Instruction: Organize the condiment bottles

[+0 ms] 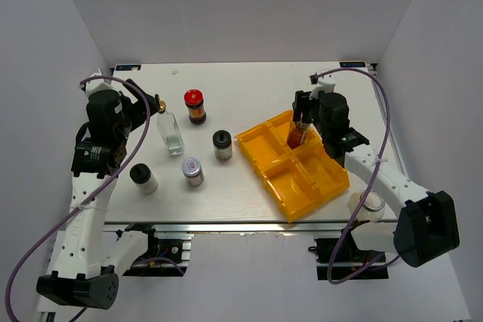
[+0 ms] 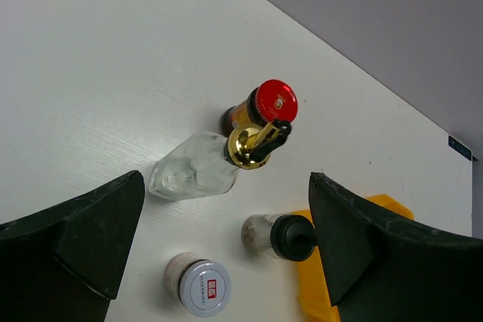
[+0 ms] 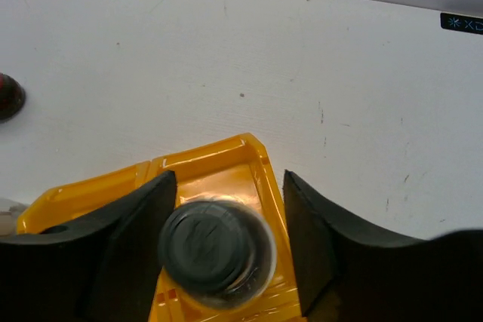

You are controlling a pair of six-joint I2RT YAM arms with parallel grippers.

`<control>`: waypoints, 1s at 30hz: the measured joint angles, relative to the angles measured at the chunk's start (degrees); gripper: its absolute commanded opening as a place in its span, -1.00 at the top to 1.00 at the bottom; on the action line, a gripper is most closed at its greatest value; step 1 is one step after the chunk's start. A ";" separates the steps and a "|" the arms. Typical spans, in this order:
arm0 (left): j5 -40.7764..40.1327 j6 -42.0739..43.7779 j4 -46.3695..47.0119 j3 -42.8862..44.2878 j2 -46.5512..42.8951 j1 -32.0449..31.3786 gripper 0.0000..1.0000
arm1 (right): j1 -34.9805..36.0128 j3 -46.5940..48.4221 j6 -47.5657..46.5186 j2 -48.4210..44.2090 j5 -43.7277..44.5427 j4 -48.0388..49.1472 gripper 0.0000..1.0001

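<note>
My right gripper (image 3: pixel 229 186) is letting go of the brown sauce bottle (image 3: pixel 216 250) at its black cap, inside a far compartment of the yellow tray (image 1: pixel 317 186). My left gripper (image 2: pixel 226 194) is wide open above the clear glass bottle (image 2: pixel 195 173), which stands on the desk (image 1: pixel 249 81) just beside the red-lidded jar (image 2: pixel 260 107).

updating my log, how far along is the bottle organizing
One is just being released. The right gripper is letting go of the brown black-capped sauce bottle inside the yellow four-compartment tray. Six are outside it, among them the clear glass gold-spouted bottle below the open left gripper.
</note>
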 measured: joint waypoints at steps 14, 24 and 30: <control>14.19 10.73 -0.85 1.18 -0.68 0.00 -0.96 | 0.00 1.44 3.45 -9.62 0.04 -0.37 -0.79; 12.22 13.11 -1.68 -5.35 1.01 0.00 -0.96 | 0.02 -0.83 9.51 -28.61 8.59 -5.90 -0.79; 10.40 13.42 1.60 -5.33 7.82 -0.61 -0.96 | 0.00 -8.92 12.11 -37.42 17.51 -7.19 -0.79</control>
